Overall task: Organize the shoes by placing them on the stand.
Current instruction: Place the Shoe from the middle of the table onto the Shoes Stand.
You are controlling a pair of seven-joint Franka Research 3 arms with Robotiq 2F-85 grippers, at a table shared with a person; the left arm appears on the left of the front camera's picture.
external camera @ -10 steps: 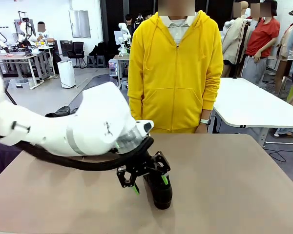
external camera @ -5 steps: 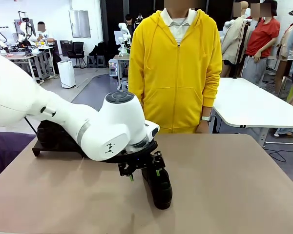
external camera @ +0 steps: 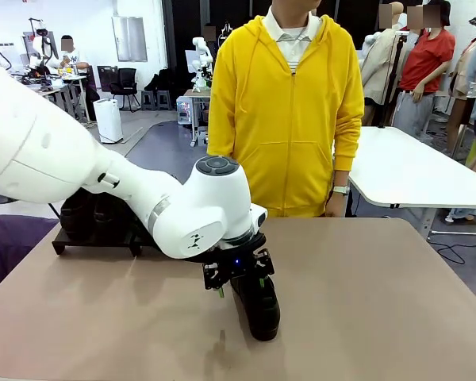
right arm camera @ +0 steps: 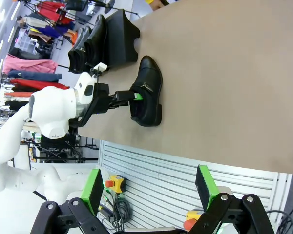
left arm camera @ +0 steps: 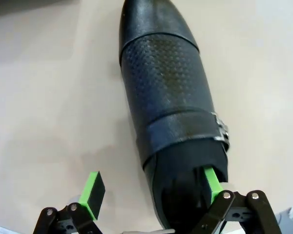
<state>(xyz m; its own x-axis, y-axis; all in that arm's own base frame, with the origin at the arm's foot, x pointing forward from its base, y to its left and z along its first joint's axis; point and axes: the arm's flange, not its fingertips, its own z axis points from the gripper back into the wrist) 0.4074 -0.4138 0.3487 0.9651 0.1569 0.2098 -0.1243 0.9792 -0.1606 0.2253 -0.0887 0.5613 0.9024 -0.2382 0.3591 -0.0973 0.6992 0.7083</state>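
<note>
The left gripper (left arm camera: 151, 192) stands wide open astride a shoe's (left arm camera: 168, 97) heel, one finger (left arm camera: 211, 183) inside the opening, gripping nothing. Its own arm hides most of the stand (external camera: 91, 238) behind.

My white left arm reaches in from the table's left edge toward the middle of its near half, wrist bent down. My black left pincer (external camera: 239, 282) with green pads hangs low over the table with its jaws spread wide; one green-padded finger (left arm camera: 212, 184) sits inside a shoe's opening, the other (left arm camera: 93, 191) stands outside in the air. My right pincer (right arm camera: 150, 191) is raised well off the table, jaws wide apart, gripping nothing.
</note>
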